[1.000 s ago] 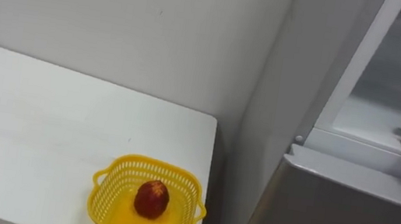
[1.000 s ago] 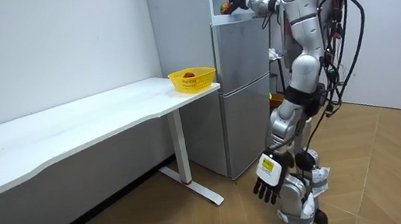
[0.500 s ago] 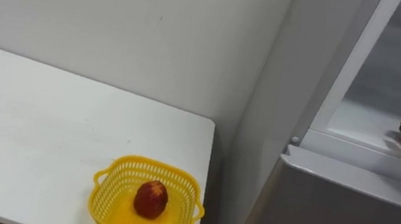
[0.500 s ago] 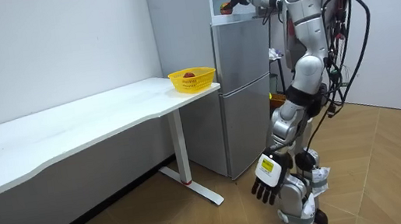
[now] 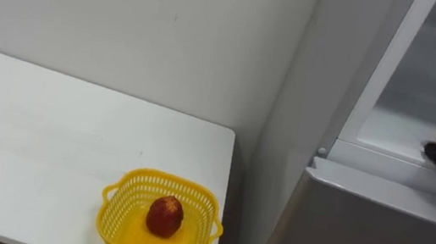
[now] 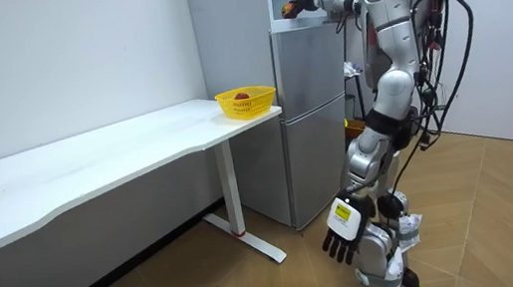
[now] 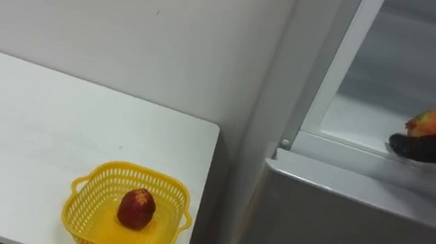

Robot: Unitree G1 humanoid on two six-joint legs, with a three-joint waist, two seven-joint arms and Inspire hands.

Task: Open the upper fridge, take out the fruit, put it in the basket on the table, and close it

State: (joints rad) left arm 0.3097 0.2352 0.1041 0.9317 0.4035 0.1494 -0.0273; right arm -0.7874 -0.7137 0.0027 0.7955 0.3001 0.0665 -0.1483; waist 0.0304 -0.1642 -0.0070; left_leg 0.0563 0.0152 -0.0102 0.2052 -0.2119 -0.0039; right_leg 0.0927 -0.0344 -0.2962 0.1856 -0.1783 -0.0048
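A red, orange and green fruit (image 7: 433, 124) lies at the front of the open upper fridge compartment (image 7: 356, 123). My right hand (image 7: 434, 151) comes in from the right and is open at it, thumb across the fruit's front and underside, fingers spread at its right side. In the room view this hand (image 6: 297, 2) is raised at the top of the grey fridge (image 6: 313, 115), in front of which I stand upright. My left hand (image 6: 342, 235) hangs by my leg, fingers relaxed.
A yellow basket (image 5: 119, 187) with a dark red fruit (image 5: 164, 216) sits on the near right corner of the white table (image 5: 44, 140), just left of the fridge. The shut lower fridge door (image 5: 373, 238) lies below the compartment.
My right hand has moved slightly left and lower across the fruit's front since half a second ago; the fruit has stayed in place. The basket has not moved.
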